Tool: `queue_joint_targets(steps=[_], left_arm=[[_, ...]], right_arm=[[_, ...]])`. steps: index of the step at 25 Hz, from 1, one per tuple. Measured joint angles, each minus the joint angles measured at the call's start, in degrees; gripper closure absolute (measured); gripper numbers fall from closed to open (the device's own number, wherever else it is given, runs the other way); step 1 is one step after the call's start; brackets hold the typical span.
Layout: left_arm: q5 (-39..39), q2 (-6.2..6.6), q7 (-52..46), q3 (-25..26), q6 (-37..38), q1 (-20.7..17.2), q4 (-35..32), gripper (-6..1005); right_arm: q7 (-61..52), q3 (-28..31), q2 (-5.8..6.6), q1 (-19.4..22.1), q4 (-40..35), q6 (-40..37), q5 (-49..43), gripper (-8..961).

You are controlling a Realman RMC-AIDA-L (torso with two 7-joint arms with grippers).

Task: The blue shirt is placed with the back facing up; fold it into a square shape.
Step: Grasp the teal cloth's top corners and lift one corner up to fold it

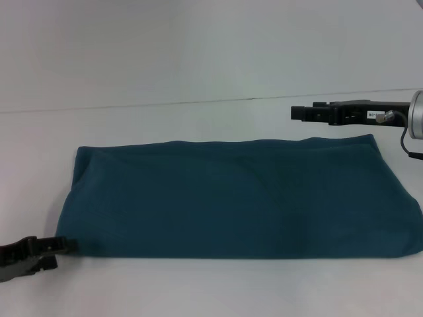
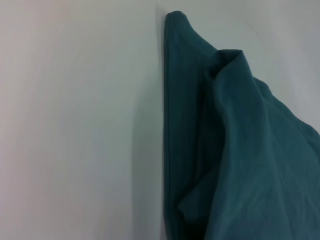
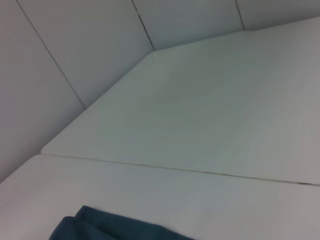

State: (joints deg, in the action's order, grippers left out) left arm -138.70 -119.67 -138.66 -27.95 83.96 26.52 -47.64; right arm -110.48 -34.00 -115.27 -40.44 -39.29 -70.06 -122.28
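The blue shirt [image 1: 238, 198] is seen lying flat on the white table [image 1: 198, 79] as a wide folded band, spread from nine o'clock to three o'clock across the head view, its right end cut off by the frame edge. In the left wrist view a doubled edge and a raised fold of the fabric [image 2: 240, 150] are shown (no fingers of that arm appear there). The left gripper [image 1: 63, 246] is found at eight o'clock, low on the table, its tips touching the shirt's near left corner; whether fabric is pinched cannot be told, and its opening cannot be made out. The right gripper [image 1: 294, 113] is held at two o'clock, just beyond the shirt's far edge and apart from it, pointing left, nothing held; its jaws look drawn close together. Only a small corner of the shirt [image 3: 100, 227] is caught in the right wrist view.
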Motion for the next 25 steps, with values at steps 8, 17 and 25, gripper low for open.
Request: queue_joint_targets(steps=[8,17,25], left_arm=[[-0.9,0.19,-0.6,-0.8,-1.4,1.2,1.0,300],[-1.0,0.23,-0.6,-1.3,-1.9,2.0,1.2,301],[-0.9,0.50,-0.7,-1.8,-2.3,2.7,1.2,301]], right_arm=[[0.0,0.0,0.07,0.1,0.0,0.0,0.0,207],[0.0,0.0,0.12,0.2,0.0,0.0,0.0,207],[0.0,0.0,0.16,0.2,0.0,0.0,0.0,207]])
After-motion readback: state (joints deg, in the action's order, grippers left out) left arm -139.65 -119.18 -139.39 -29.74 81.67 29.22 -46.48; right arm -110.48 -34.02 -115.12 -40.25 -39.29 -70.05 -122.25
